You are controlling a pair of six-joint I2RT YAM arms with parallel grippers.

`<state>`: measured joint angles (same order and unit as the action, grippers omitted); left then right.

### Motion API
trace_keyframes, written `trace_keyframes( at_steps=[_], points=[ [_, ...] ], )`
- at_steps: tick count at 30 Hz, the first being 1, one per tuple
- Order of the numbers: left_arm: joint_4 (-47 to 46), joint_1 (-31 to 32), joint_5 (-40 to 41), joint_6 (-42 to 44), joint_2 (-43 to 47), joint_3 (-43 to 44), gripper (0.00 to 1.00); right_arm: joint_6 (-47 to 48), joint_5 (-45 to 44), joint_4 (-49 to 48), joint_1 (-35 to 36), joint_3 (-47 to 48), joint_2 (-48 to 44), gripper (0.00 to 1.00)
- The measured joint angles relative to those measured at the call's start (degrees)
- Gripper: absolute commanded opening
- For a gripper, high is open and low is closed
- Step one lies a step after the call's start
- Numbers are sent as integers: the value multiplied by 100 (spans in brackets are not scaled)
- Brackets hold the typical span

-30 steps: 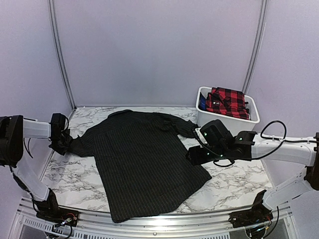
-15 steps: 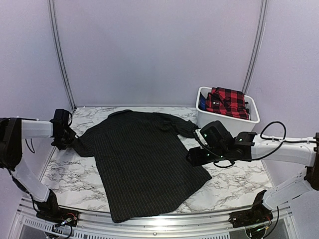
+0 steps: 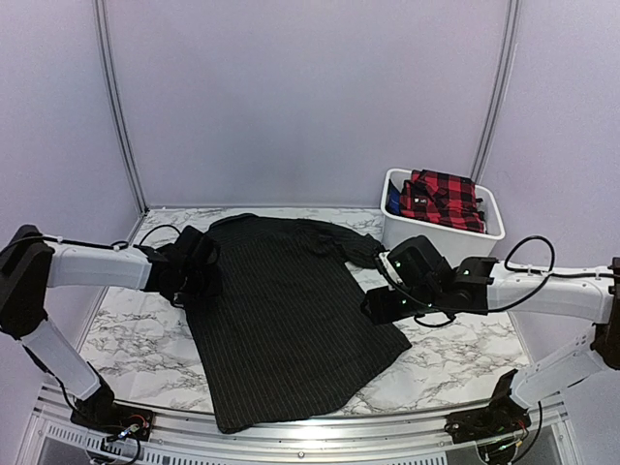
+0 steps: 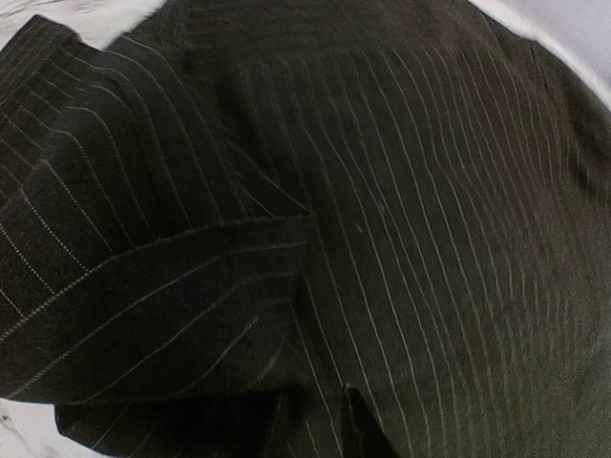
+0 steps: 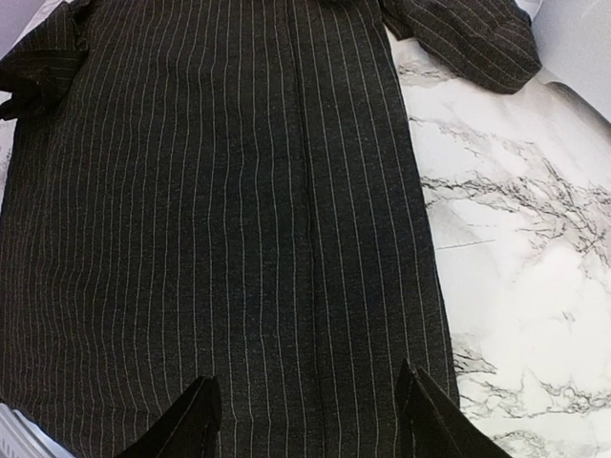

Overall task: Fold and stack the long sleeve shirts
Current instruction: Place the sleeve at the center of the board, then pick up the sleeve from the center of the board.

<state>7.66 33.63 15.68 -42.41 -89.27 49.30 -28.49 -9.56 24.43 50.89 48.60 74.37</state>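
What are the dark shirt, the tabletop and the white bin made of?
The shirt looks like thin woven cloth, matte: fine pale stripes, soft folds. The tabletop looks like marble, white with grey veins, but may be printed laminate. The bin seems smooth white plastic, judging by its thin moulded rim.

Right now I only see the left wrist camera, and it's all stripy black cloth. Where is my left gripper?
Observer: Your left gripper is at the shirt's left edge, up by the shoulder.
Operator: Where's the other one?
Observer: The right gripper hangs open at the shirt's right edge.
Operator: Any more shirts?
Observer: A plaid shirt lies in the white bin, back right.
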Motion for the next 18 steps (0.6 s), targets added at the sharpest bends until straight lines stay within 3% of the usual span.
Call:
trace_keyframes(
  at_steps=[2, 5, 14, 18],
  points=[
    [66, 240, -68, 138, -179, 0, 55, 2, 0, 0, 7, 2, 55, 59],
    [164, 323, -59, 140, -85, -9, 64, 2, -2, 2, 39, 24, 155, 59],
    [625, 4, 111, 44, 1001, 420, 70, 0, -2, 0, 181, 216, 354, 59],
    [815, -560, 234, -337, 1167, 481, 70, 4, -4, 2, 219, 275, 457, 59]
  ],
)
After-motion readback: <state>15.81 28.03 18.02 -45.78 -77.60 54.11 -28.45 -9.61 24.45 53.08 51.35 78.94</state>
